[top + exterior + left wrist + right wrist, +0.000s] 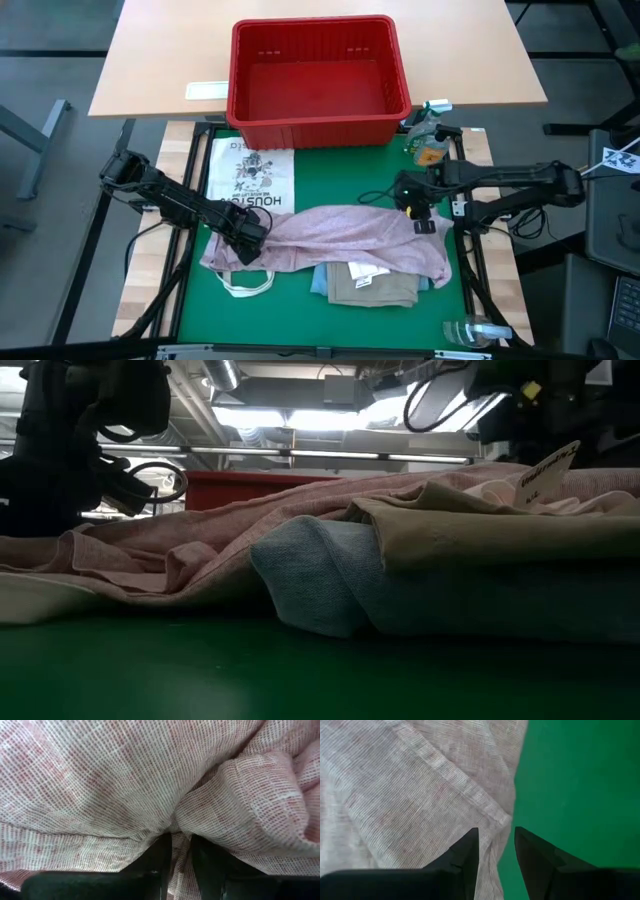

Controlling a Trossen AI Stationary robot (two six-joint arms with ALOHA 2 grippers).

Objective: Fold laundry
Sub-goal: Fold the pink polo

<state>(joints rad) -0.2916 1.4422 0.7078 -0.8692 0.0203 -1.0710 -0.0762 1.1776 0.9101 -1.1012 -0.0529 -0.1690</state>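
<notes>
**Pinching the pink shirt at its left end before a fold**

Nearest the front edge of the desk (190, 310), a small stack is seen: one tan cloth piece (372, 285) lies on top of one pair of light blue jeans (322, 283), of which only a strip shows in the high view and a rolled edge in the low view. A white label is carried on the tan piece. Just beside the stack, one white strap loop (247, 285) pokes out from under the cloth.

Across the stack's far side one pale pink shirt (345, 232) is spread crosswise over the green mat. The left hand (246, 238) is set at the shirt's left end; its fingers (150, 865) are nearly together, with a fold of pink weave caught between them. The right hand (420, 218) is at the shirt's right end; its fingers (465, 852) stand partly apart over a hemmed corner, with the cloth's edge lying between them, and whether it is gripped cannot be told.

The step in hand is judged to be the gathering of the shirt's ends. Next, a firm hold on the right corner would be needed, then both ends lifted together.

Farther back, one printed white bag (250, 180) lies flat, and one red basket (318, 80) stands beyond it.
</notes>
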